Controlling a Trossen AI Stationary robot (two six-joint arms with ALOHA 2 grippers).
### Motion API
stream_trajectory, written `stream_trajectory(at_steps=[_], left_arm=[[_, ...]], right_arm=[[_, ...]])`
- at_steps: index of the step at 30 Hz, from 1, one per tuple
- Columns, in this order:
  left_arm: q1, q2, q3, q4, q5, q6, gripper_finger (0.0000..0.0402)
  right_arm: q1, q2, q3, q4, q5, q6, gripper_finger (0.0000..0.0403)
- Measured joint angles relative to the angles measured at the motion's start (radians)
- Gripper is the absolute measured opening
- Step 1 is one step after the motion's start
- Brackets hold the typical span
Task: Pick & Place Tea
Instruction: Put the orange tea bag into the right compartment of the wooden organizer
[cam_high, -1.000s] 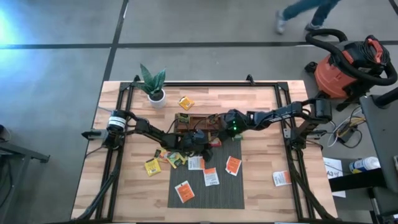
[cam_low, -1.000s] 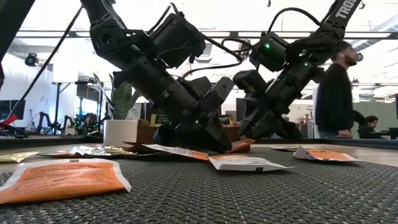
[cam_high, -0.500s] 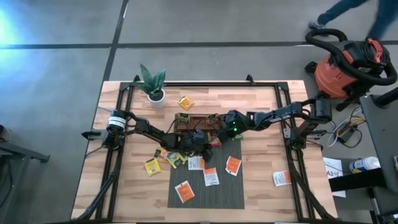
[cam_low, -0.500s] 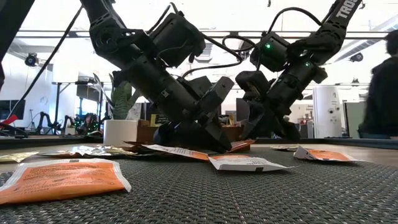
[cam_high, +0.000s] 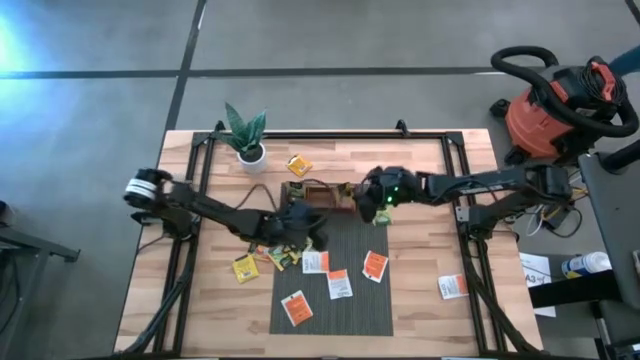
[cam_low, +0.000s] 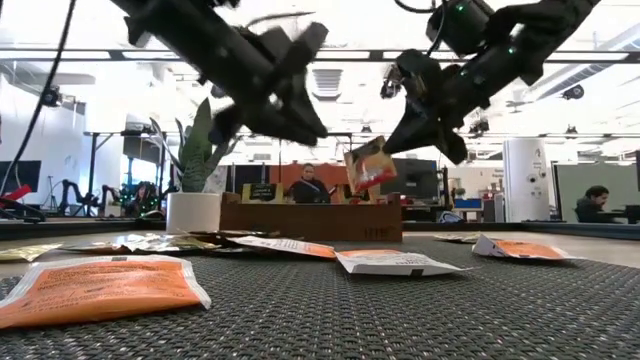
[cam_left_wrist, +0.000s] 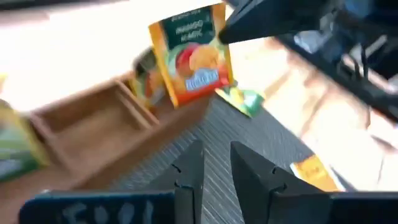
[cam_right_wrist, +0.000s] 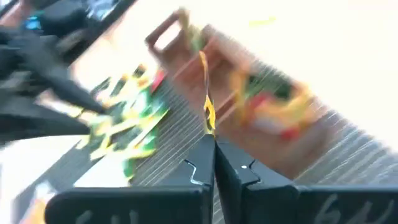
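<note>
Right gripper (cam_low: 405, 98) is pinched fully shut on top corner of a small flat square green-and-orange tea sachet (cam_low: 369, 165), which hangs tilted, face upright, in the air above the long brown wooden compartment tray (cam_low: 312, 221). Left gripper (cam_left_wrist: 214, 163), fingers partly apart w/ nothing between, hovers nearby over the grey woven mat (cam_high: 352, 310).

both raised arms (cam_high: 300, 222) crowd the air over the wooden tray (cam_high: 318, 192).
</note>
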Motion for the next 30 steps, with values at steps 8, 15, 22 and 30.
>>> stream_trajectory(at_steps=[8,15,22,30], left_arm=[[0.008,-0.049,-0.033,-0.003,-0.058,-0.002,0.0076],[0.008,-0.044,-0.037,-0.016,-0.052,-0.035,0.0076],[0.009,-0.044,-0.037,-0.025,-0.052,-0.032,0.0076],[0.010,-0.044,-0.040,-0.026,-0.052,-0.032,0.0076]], right_arm=[[-0.131,0.098,0.028,0.013,-0.143,-0.151,0.0008],[-0.129,0.149,0.086,0.006,-0.171,-0.259,0.0008],[-0.129,0.154,0.093,-0.101,-0.166,-0.360,0.0008],[-0.129,0.155,0.083,-0.099,-0.164,-0.399,0.0008]])
